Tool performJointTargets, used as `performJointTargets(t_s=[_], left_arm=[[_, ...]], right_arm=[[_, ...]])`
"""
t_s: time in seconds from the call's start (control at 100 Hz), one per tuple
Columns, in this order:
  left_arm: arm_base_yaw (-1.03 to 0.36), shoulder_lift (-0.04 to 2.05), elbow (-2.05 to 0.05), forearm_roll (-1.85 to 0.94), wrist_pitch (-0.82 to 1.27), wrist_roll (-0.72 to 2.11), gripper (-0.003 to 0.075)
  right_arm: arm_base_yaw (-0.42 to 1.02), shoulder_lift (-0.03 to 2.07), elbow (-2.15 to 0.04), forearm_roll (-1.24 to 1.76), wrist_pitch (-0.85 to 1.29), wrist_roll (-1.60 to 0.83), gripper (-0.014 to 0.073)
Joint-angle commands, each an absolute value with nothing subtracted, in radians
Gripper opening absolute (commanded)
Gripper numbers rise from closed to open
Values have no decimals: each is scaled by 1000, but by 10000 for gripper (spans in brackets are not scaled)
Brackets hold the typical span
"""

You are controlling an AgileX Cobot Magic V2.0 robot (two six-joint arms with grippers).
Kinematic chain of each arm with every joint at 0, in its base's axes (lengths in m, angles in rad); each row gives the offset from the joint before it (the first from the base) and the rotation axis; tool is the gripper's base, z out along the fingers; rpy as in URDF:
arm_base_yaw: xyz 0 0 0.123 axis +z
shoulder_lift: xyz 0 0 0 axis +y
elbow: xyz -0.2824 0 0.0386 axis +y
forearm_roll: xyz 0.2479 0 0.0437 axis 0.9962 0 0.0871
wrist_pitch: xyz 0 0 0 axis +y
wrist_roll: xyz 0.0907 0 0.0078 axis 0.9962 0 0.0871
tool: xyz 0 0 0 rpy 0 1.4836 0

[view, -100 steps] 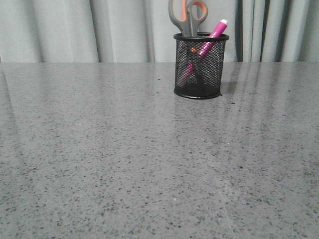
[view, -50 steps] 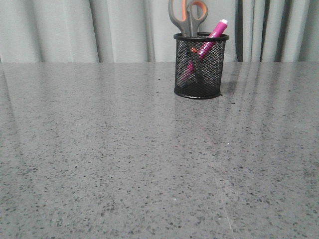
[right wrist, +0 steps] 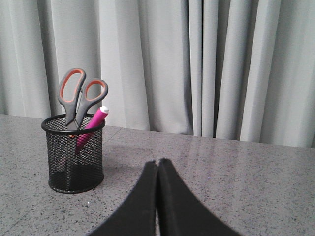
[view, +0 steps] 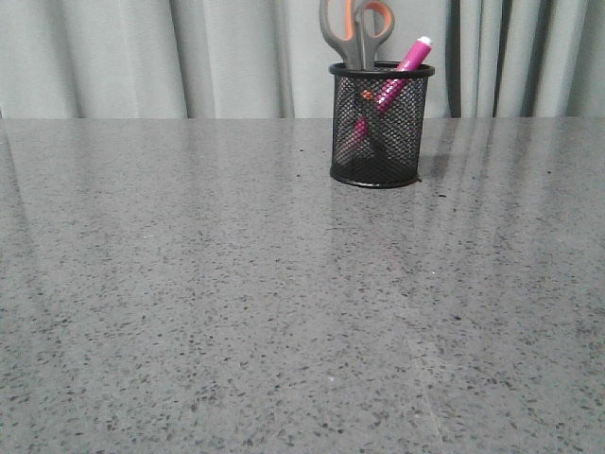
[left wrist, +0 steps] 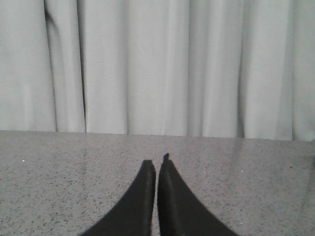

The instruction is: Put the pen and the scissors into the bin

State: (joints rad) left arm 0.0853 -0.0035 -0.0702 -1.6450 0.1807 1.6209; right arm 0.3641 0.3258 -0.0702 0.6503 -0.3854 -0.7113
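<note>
Down at the near end, the left pincer (left wrist: 156, 164) sits low over the speckled grey desk (view: 236, 312), its two dark fingers pressed together at the tips with only a hairline seam between them, and nothing held. Ahead of it there is just bare stone running to the pale curtain (left wrist: 157, 64).

Over to the right pincer (right wrist: 157, 164): same story, the black fingers meet tip to tip, closed on nothing. It hangs above the desk with the bin (right wrist: 74, 155) well apart from it, further out and off to one side in its wrist view.

Now the front view, and the near stretch of the desk carries nothing but reflections. Neither arm shows in this shot. Further back, right of centre and close to the far edge, stands the bin (view: 380, 128), upright, its black mesh wall see-through enough to read what is inside.

And both items are in there. The scissors (view: 354, 28) stand blades down, grey handles with orange-lined loops rising well above the rim, their tops cut off by the frame edge. Just beside them the pen (view: 399, 71) leans toward the right, magenta barrel resting on the rim, its white end poking out above it, its lower part showing through the mesh.

Behind it all, the curtain hangs in grey-white folds.
</note>
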Motion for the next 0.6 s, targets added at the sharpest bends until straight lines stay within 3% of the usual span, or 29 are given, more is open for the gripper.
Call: performJointTargets(t_s=[0.0, 0.12, 0.25, 0.33, 0.59], left_arm=[[87, -24, -102, -1444, 156, 1408, -19], [87, -24, -103, -924, 101, 839, -19], [81, -24, -99, -429, 68, 416, -19], [60, -24, -82, -275, 18, 254, -19], [-52, -24, 21, -112, -85, 109, -19]], right_arm=[[360, 329, -99, 635, -443, -721, -76], [360, 329, -99, 635, -443, -721, -76], [360, 329, -99, 635, -443, -721, -76], [360, 329, -99, 635, -443, -721, -76], [360, 329, -99, 635, -443, -721, -76]])
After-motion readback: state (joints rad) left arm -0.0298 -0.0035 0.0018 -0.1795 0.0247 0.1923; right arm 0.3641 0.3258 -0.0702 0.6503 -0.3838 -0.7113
